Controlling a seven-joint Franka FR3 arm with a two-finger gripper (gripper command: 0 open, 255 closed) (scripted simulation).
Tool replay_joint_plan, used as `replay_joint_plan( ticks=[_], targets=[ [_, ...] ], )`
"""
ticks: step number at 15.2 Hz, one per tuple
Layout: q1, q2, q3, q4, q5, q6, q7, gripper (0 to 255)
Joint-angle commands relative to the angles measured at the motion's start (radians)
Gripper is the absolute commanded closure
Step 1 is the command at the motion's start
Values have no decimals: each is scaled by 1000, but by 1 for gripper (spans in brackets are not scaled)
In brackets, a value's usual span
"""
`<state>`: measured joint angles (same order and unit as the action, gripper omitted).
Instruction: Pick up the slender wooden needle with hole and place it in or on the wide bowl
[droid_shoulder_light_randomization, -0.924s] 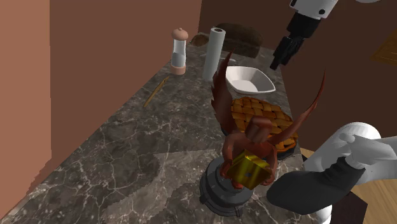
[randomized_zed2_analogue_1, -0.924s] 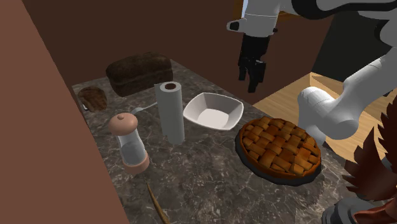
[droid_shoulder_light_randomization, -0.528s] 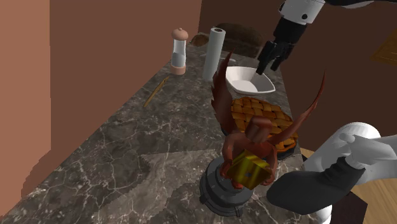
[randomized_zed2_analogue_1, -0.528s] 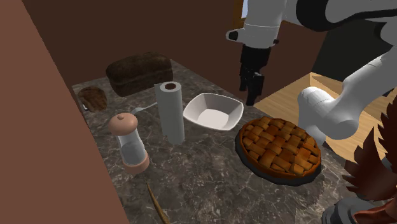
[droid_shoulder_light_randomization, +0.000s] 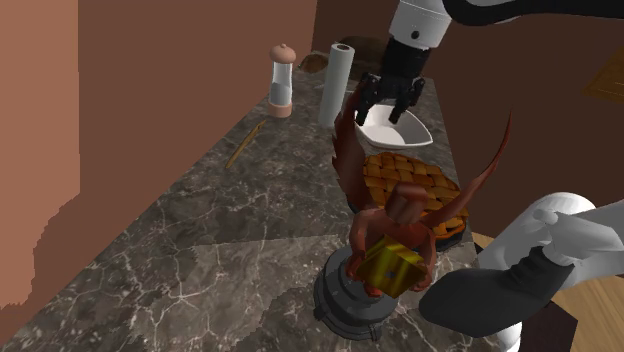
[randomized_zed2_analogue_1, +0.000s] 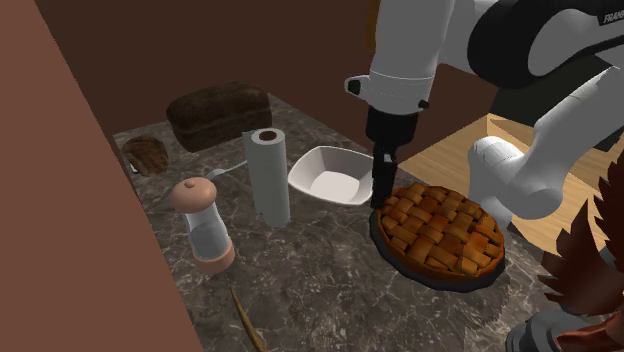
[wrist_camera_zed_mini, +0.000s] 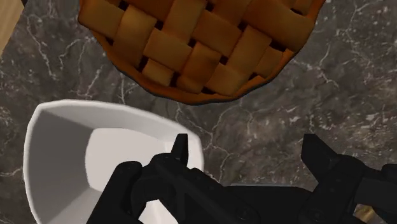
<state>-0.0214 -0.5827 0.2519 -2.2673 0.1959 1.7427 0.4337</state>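
A thin wooden needle (droid_shoulder_light_randomization: 243, 143) lies on the dark marble counter near the wall, also seen at the second exterior view's lower edge as the needle (randomized_zed2_analogue_1: 246, 322). The wide white bowl (droid_shoulder_light_randomization: 393, 126) (randomized_zed2_analogue_1: 335, 175) (wrist_camera_zed_mini: 70, 153) stands beside the lattice pie. My black gripper (droid_shoulder_light_randomization: 385, 107) (randomized_zed2_analogue_1: 381, 195) (wrist_camera_zed_mini: 248, 156) hangs open just above the bowl's rim, between bowl and pie, with nothing between its fingers. The needle is far from it, past the paper roll.
A lattice pie (droid_shoulder_light_randomization: 410, 180) (randomized_zed2_analogue_1: 440, 230) (wrist_camera_zed_mini: 197, 44) sits next to the bowl. A paper towel roll (droid_shoulder_light_randomization: 335, 85) (randomized_zed2_analogue_1: 268, 178), a pepper mill (droid_shoulder_light_randomization: 281, 80) (randomized_zed2_analogue_1: 205, 225) and a dark loaf (randomized_zed2_analogue_1: 218, 115) stand on the counter. A red dragon statue (droid_shoulder_light_randomization: 398, 235) rises in front of the arm.
The gripper has swung from beyond the counter's edge toward the shoulder view's left and come down over the bowl's rim. Its fingers stayed open. Nothing on the counter moved.
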Motion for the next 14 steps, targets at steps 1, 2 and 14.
replay_joint_plan(
  ticks=[1,2,14],
  targets=[
    [-6,51,52,27,17,30,100,0],
    [-10,81,76,45,20,44,145,0],
    [-53,548,310,384,-120,167,728,0]
  ],
)
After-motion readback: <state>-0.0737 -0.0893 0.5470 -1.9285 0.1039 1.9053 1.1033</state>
